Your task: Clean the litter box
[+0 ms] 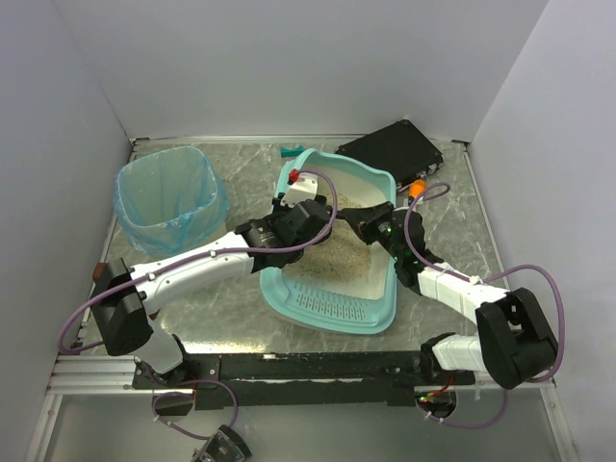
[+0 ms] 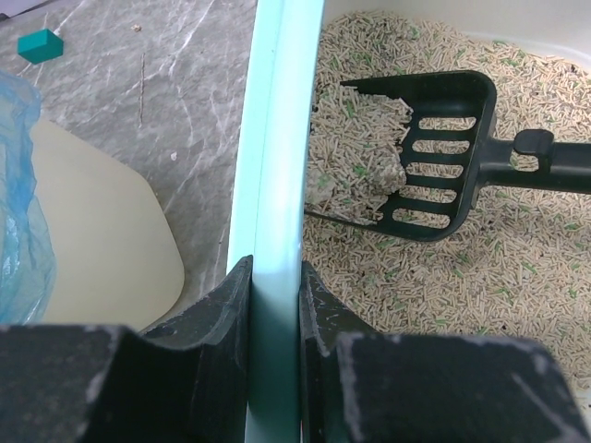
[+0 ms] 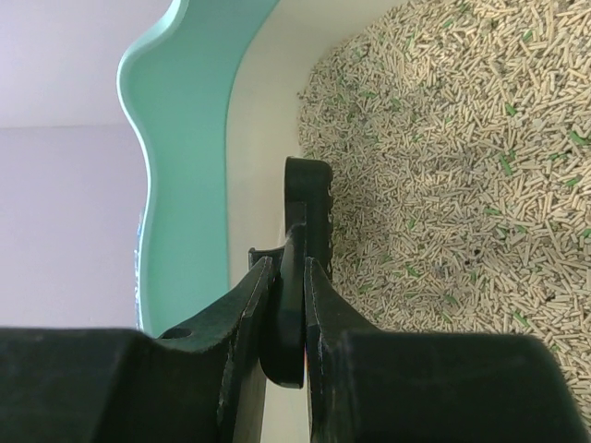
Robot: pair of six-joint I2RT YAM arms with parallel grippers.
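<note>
The teal litter box (image 1: 332, 310) lies mid-table, holding beige pellet litter (image 3: 443, 185) against its cream inner wall (image 3: 263, 120). My left gripper (image 1: 306, 207) is shut on the box's left rim (image 2: 274, 166), one finger outside and one inside (image 2: 275, 277). My right gripper (image 1: 373, 229) reaches in from the right and is shut on the handle of a black slotted scoop (image 3: 297, 231). The scoop's blade (image 2: 443, 157) is held above the litter and carries a clump of pellets (image 2: 365, 157).
A white bin lined with a blue bag (image 1: 168, 197) stands left of the box; its bag (image 2: 14, 185) shows in the left wrist view. A black case (image 1: 390, 149) lies at the back right, with an orange item (image 1: 416, 188) beside it. A small teal piece (image 2: 40, 44) lies on the table.
</note>
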